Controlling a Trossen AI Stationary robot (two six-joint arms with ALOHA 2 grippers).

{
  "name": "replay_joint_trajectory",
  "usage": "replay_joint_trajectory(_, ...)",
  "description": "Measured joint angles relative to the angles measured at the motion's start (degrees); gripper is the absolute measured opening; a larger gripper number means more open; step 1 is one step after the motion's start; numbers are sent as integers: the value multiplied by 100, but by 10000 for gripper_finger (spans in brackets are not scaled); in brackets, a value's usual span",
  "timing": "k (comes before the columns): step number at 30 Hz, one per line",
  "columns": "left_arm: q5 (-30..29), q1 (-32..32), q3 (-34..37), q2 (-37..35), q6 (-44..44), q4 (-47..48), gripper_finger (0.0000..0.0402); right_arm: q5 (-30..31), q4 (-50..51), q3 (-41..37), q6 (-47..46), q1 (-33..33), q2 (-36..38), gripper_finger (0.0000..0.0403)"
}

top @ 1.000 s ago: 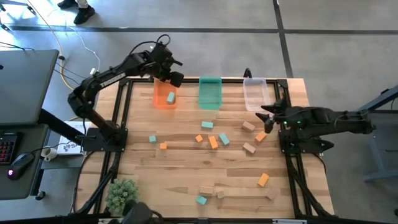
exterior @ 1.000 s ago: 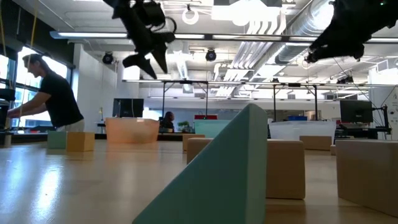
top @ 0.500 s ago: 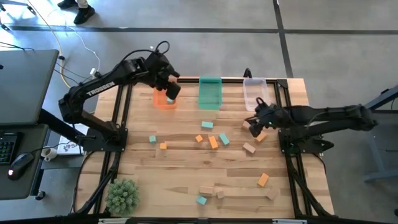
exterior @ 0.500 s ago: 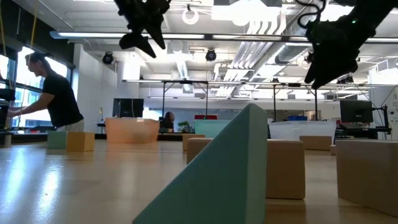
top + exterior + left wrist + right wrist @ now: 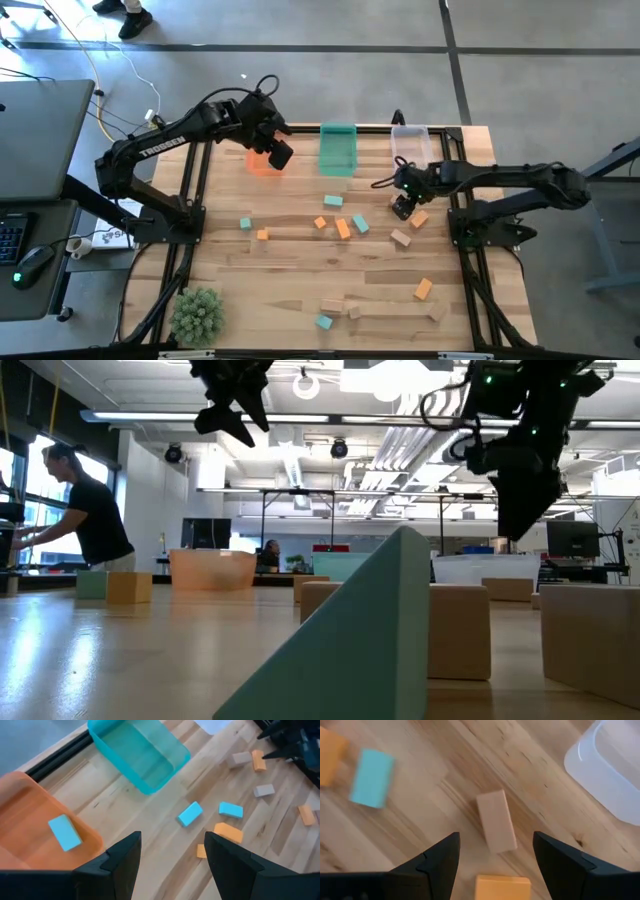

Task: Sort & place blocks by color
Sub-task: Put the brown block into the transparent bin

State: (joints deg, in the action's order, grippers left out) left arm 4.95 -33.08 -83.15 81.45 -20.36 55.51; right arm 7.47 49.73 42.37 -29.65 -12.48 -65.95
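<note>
The left pincer (image 5: pixel 279 153) hung above the worktop (image 5: pixel 300 285) at the near edge of the orange bin (image 5: pixel 262 160), around 11 o'clock from the worktop's centre, fingers spread and empty; the left wrist view showed one teal block (image 5: pixel 64 832) lying inside that orange bin (image 5: pixel 30 827), with the teal bin (image 5: pixel 140 755) just beside it. White lettering reading "TROSSEN" ran along the left arm (image 5: pixel 160 146). The right pincer (image 5: pixel 402 205) was at about 2 o'clock from centre, near the clear bin (image 5: pixel 411 150), fingers spread wide and holding nothing, positioned directly over a plain wood block (image 5: pixel 496 821) that lay flat on the boards between the fingers' line of sight; an orange block (image 5: pixel 503 888) sat just beside it, and a teal block (image 5: pixel 371 778) lay further off. The remaining blocks were scattered across the worktop: a cluster of teal and orange pieces (image 5: pixel 342 226) near centre, a teal block (image 5: pixel 245 223) and small orange cube (image 5: pixel 262 235) at 9 o'clock, an orange block (image 5: pixel 423 289) at 4 o'clock, and wood pieces with a teal block (image 5: pixel 323 321) along the 6 o'clock edge. A fuzzy green plant (image 5: pixel 196 313) stood at 7 o'clock. In the low view, a person (image 5: pixel 88 520) stood in the room behind.
</note>
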Motion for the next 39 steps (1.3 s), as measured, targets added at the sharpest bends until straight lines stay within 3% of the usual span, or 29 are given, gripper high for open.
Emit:
replay_joint_trajectory(26,-114,217,2,2,0,41,207,-50,-626,0,296,-141,-2097,236)
replay_joint_trajectory(30,-111,219,2,4,0,41,207,-208,-725,22,292,-141,-2217,204)
replay_joint_trajectory(35,-114,218,2,7,0,43,207,-308,-706,10,271,-141,-2141,115)
replay_joint_trajectory(39,-113,219,2,7,0,43,207,-422,-648,4,270,-141,-2088,107)
